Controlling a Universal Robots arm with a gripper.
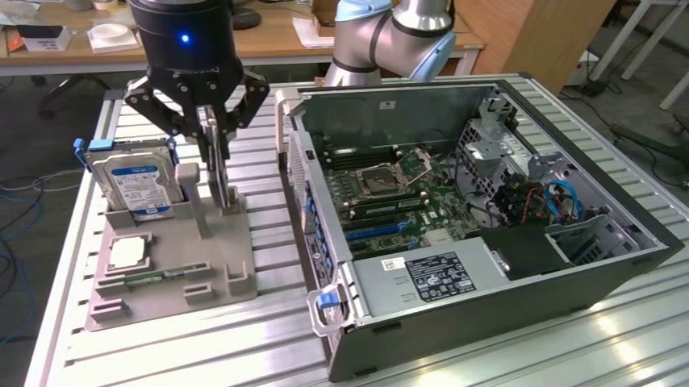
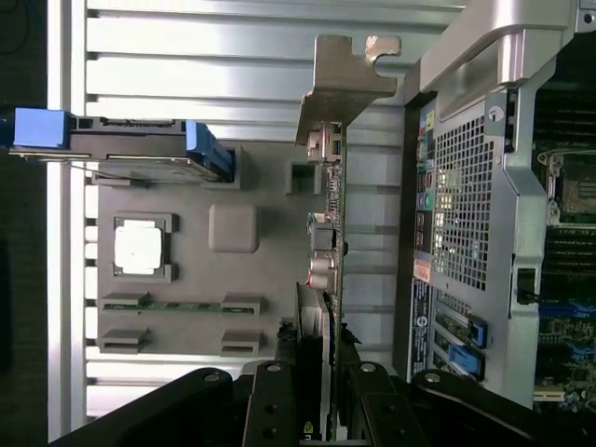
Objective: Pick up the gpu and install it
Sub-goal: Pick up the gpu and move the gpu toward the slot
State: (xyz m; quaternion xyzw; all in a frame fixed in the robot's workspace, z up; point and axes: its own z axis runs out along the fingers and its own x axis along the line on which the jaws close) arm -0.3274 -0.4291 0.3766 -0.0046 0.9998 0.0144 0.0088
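Over the grey tray [image 1: 215,260], gripper [image 1: 219,137] pinching the gpu [image 1: 224,181] upright.
Thin green card seen edge-on, silver bracket at one end; tray also carries hard drive [image 1: 138,184], processor [image 1: 127,251], memory stick [image 1: 160,276]; open computer case [image 1: 517,310] alongside.

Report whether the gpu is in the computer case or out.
Out. The gpu stands upright on the grey tray beside the case, under the end effector.

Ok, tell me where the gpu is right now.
The gpu stands on edge in the grey holder tray at the exterior view's left, between the hard drive and the open computer case, directly under the gripper.
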